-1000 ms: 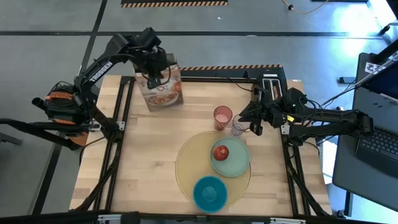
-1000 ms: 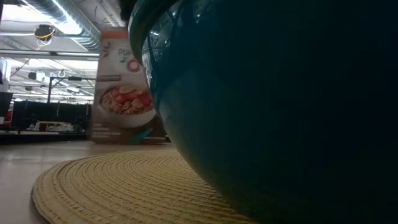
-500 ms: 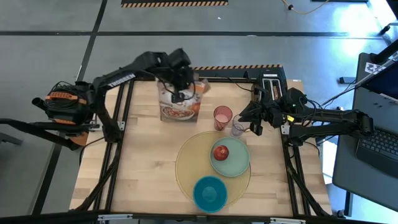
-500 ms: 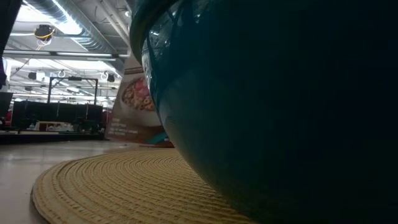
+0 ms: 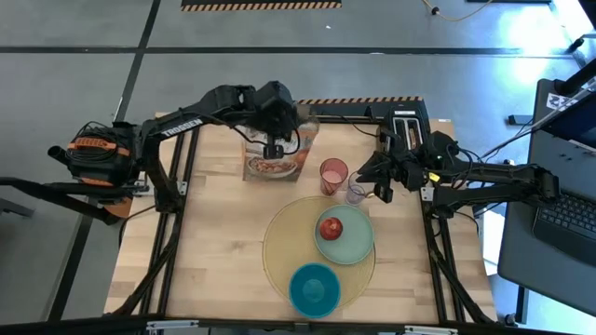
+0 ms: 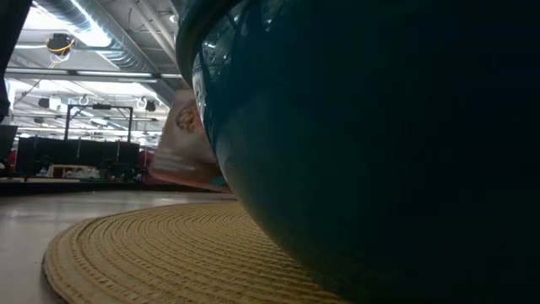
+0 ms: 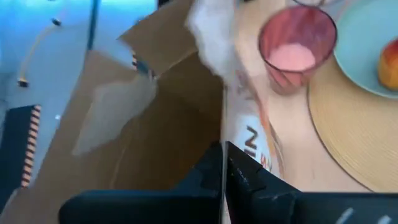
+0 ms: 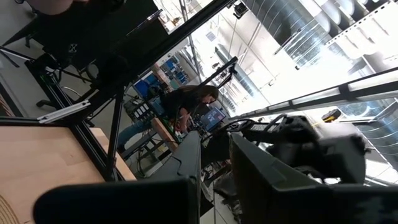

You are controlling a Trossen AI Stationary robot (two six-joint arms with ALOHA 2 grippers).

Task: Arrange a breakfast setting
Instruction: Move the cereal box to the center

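A cereal box (image 5: 273, 160) with its top open hangs at the table's far side, just left of the pink cup (image 5: 333, 175), with my left gripper (image 5: 273, 147) shut on it. A clear mug (image 5: 357, 194) stands right of the cup. The round yellow placemat (image 5: 279, 244) carries a pale green plate (image 5: 354, 244) with a red apple (image 5: 331, 228) on it, and a blue bowl (image 5: 314, 288) on its near edge. My right gripper (image 5: 380, 183) waits just right of the mug, its fingers a narrow gap apart with nothing between them. My left gripper pinches the top edge of one wide wall of the box (image 7: 222, 134) at its open mouth, one finger inside and one outside. The fingers come slanting down from above. The box hangs tilted (image 6: 181, 139) below them; its lower edge looks clear of the table.
A black block (image 5: 405, 121) lies at the table's far right corner. A laptop (image 5: 568, 214) stands beyond the right edge. Bare wood (image 5: 214, 242) covers the table's left half. In the low view the bowl (image 6: 380, 152) fills most of the picture. A person (image 8: 186, 102) stands in the room behind.
My left gripper has carried the cereal box from the far left corner toward the table's right, along the far edge, up to the pink cup. The box has turned and tipped from upright to tilted on the way.
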